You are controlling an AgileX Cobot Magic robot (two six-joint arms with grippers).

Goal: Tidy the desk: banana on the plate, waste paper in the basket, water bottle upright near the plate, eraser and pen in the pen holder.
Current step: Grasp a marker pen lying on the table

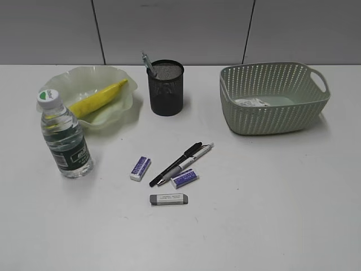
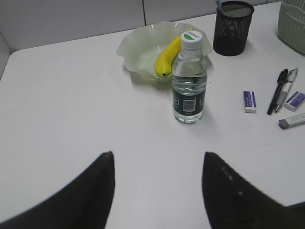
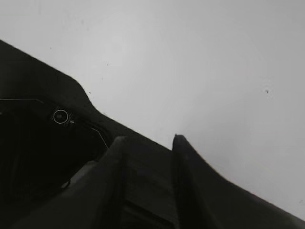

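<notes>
A: Status? What's done and what's still loose?

B: Banana [image 1: 98, 98] lies in the plate [image 1: 121, 110], upper left of the exterior frame. Water bottle [image 1: 65, 138] stands upright just in front of the plate, so those 2 look finished. Waste paper [image 1: 252, 103] sits inside the basket [image 1: 271, 118], upper right.

A: Pen holder?

B: Pen holder [image 1: 166, 87] at top centre has 1 pen [image 1: 148, 63] poking out. Still on the worktop [image 1: 271, 214], centre frame: 2 pens [image 1: 181, 162] lying side by side and 3 erasers [image 1: 140, 168], all close together. My read: those go in next.

A: Hands?

B: Left hand [image 2: 158, 191] is spread and empty, low in its wrist view, aimed at the bottle from well back. Right hand [image 3: 147, 181] is partly spread over bare worktop, nothing between the jaws. Neither shows in the exterior view.
</notes>
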